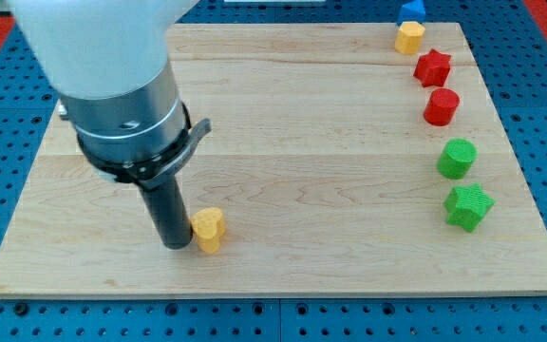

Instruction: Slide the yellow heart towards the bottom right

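The yellow heart lies on the wooden board near the view's bottom, left of centre. My tip rests on the board right beside the heart's left side, touching or nearly touching it. The thick dark rod rises from there to the grey and white arm at the view's top left.
Along the board's right side, from top to bottom: a blue block at the top edge, a yellow block, a red star, a red cylinder, a green cylinder, a green star.
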Action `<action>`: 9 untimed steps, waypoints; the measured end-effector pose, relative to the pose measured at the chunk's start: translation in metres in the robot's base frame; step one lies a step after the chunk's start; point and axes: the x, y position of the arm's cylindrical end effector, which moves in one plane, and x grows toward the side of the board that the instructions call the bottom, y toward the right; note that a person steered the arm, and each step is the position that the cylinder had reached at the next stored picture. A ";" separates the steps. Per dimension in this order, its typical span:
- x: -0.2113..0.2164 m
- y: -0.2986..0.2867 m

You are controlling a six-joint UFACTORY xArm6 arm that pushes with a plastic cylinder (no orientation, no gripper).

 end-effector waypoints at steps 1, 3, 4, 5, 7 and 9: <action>-0.009 0.008; -0.014 0.047; -0.014 0.078; -0.013 0.112; -0.012 0.184; -0.007 0.235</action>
